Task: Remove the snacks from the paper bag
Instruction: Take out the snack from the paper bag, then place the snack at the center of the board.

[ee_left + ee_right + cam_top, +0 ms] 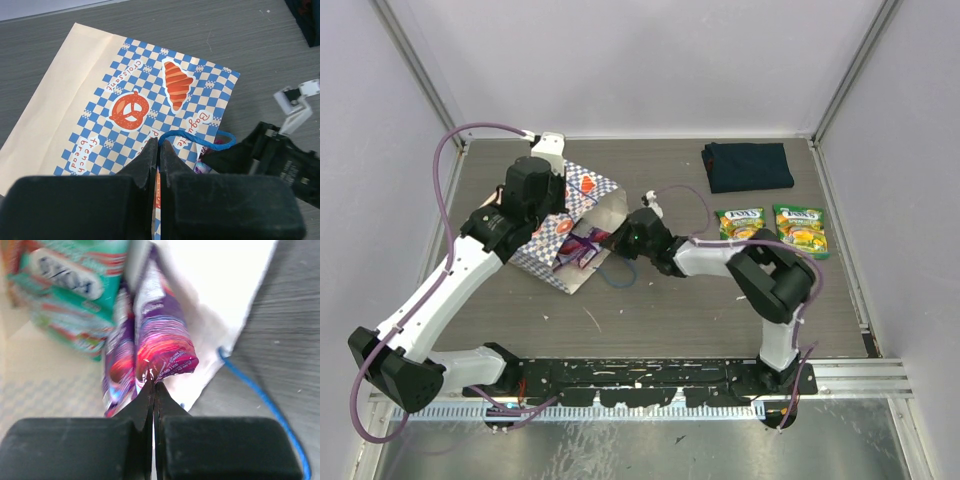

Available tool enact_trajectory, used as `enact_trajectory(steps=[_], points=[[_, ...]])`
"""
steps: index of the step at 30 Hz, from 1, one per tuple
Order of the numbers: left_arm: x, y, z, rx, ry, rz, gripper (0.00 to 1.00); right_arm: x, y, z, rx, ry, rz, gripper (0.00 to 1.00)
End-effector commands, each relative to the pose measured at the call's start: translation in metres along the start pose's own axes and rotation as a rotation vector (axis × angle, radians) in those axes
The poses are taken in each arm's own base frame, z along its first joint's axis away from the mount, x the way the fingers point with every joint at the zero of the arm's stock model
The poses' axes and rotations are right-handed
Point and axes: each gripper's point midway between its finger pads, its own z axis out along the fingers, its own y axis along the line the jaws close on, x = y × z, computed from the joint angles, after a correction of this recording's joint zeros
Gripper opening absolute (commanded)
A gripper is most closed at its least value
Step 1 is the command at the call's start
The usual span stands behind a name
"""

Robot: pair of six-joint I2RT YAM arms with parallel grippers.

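The paper bag [588, 186] lies on its side left of centre, its mouth facing right. My left gripper [159, 145] is shut on one of the bag's blue cord handles, with the cord pinched between the jaws. My right gripper [153, 383] is at the mouth and shut on the crimped edge of a purple snack packet [162, 340]. A second purple packet [117, 360] hangs beside it, and teal packets [75, 280] lie deeper inside. Two green packets [740, 222] [800, 230] lie flat on the table to the right.
A dark navy folded cloth [748, 166] sits at the back right. A blue cord handle [615, 275] loops out onto the table in front of the bag's mouth. White walls close in the table on three sides.
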Motion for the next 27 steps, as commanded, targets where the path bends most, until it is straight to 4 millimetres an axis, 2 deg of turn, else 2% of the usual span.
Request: enact_trajectory(steps=[1, 3, 6, 12, 14, 17, 21, 24, 27], points=[[-0.026, 0.013, -0.001, -0.052, -0.101, -0.032, 0.0, -0.008, 0.053, -0.058, -0.134, 0.098, -0.28, 0.01], [-0.026, 0.016, 0.003, -0.066, -0.102, -0.034, 0.0, -0.014, 0.044, -0.084, -0.148, 0.102, -0.336, 0.01], [-0.023, 0.019, 0.007, -0.086, -0.095, -0.033, 0.0, -0.024, 0.006, -0.112, -0.148, 0.091, -0.344, 0.01], [-0.018, 0.02, 0.01, -0.09, -0.088, -0.033, 0.0, -0.045, -0.098, -0.151, 0.068, -0.02, -0.311, 0.01], [-0.017, 0.021, 0.009, -0.092, -0.089, -0.034, 0.0, -0.046, -0.117, -0.162, 0.126, -0.047, -0.309, 0.01], [-0.016, 0.023, 0.008, -0.098, -0.091, -0.035, 0.0, -0.049, -0.133, -0.179, 0.193, -0.085, -0.329, 0.01], [-0.015, 0.025, 0.007, -0.102, -0.093, -0.036, 0.0, -0.064, -0.135, -0.197, 0.237, -0.152, -0.396, 0.01], [-0.016, 0.026, 0.006, -0.104, -0.096, -0.038, 0.0, -0.086, -0.105, -0.21, 0.224, -0.221, -0.413, 0.01], [-0.018, 0.027, 0.005, -0.102, -0.102, -0.041, 0.0, -0.107, -0.06, -0.217, 0.183, -0.256, -0.358, 0.01]])
